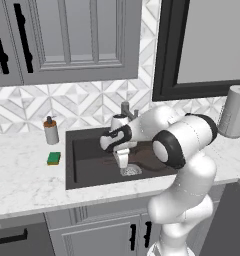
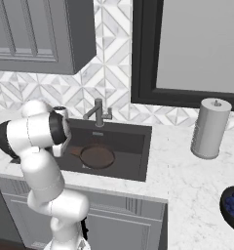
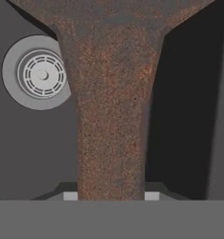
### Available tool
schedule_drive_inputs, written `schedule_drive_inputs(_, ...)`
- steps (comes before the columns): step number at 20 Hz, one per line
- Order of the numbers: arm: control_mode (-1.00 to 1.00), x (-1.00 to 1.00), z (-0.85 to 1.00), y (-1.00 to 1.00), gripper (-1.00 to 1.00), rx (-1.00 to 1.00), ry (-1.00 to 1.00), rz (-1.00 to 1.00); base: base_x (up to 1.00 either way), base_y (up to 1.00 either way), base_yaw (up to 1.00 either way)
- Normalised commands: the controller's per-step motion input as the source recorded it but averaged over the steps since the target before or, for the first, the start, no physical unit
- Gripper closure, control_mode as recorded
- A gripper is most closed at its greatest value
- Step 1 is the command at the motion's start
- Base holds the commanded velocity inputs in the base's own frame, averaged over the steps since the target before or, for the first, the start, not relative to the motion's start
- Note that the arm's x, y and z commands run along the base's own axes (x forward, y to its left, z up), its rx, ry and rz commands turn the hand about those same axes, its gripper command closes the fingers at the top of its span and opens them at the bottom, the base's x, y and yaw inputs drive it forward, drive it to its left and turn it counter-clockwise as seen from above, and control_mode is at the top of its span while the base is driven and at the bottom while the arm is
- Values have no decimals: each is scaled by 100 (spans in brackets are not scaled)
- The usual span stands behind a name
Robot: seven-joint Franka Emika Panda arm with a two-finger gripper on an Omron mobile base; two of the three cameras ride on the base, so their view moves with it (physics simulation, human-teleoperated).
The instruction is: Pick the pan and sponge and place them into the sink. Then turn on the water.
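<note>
Clamped on the handle [image 3: 111, 140] of the pan [image 2: 96, 156], the gripper [image 1: 122, 159] is held low inside the sink [image 1: 82, 172], with the handle seen running between its jaws in the hand view. The round drain [image 3: 41, 73] is seen just beside the handle. The pan's bowl is seen at the sink's bottom, though whether it rests there cannot be told. The sponge [image 1: 54, 158] is left on the surface, just beside the sink's left edge, in front of the soap dispenser [image 1: 51, 130]. No stream is seen at the faucet [image 2: 97, 113]. By this judgement, the pan is nearly placed; release, the sponge and the water remain.
</note>
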Motion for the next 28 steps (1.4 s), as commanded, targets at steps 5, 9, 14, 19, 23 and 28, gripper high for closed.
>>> schedule_drive_inputs(5, -100, 30, -36, 0, 100, 0, 0, -9, 0, 0, 0)
schedule_drive_inputs(9, -100, 27, -36, 0, 100, -1, 0, -8, 0, 0, 0)
schedule_drive_inputs(14, -100, 27, -39, 0, 100, -2, 0, -7, 0, 0, 0)
schedule_drive_inputs(19, -100, 23, -37, 0, 100, -1, 0, -6, 0, 0, 0)
schedule_drive_inputs(23, -100, 24, -41, 0, 100, -2, 0, -5, 0, 0, 0)
schedule_drive_inputs(28, -100, 26, -44, 0, 100, -2, 0, -4, 0, 0, 0)
